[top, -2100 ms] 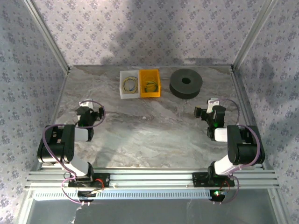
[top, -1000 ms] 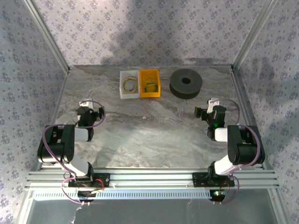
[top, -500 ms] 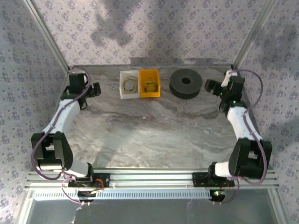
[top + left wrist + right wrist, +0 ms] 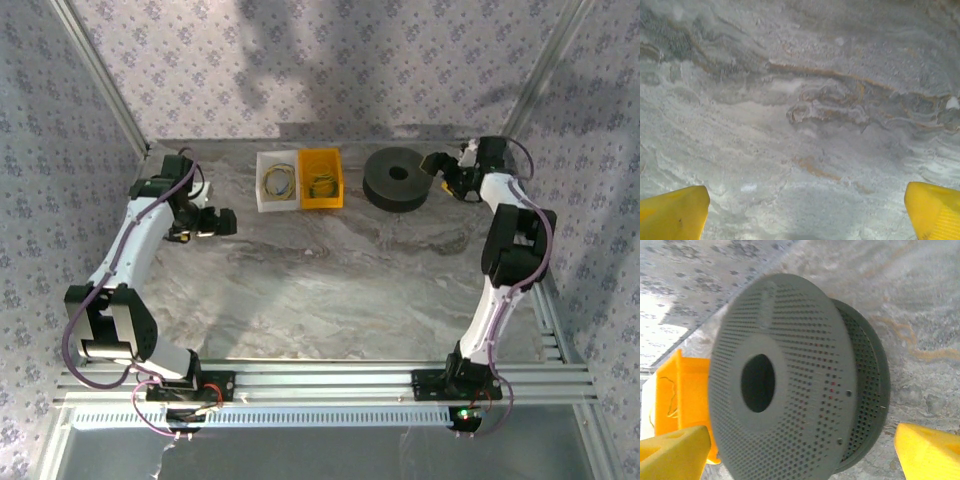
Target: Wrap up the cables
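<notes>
Marble-patterned table (image 4: 330, 290) carries a grey spool (image 4: 398, 178) at 1 o'clock and, at 12 o'clock, a white bin (image 4: 278, 206) and a yellow bin (image 4: 322, 203), each holding coiled cables (image 4: 279, 180). Left gripper (image 4: 218, 222), at 10 o'clock, stands wide open and empty over bare table. Right gripper (image 4: 440, 170), at 2 o'clock just beside the spool, likewise gapes empty.

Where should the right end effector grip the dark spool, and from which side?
Probably the top flange's rim, from the right: the spool lies flat, the groove under that flange admits a finger, and the open right end effector faces it.
</notes>
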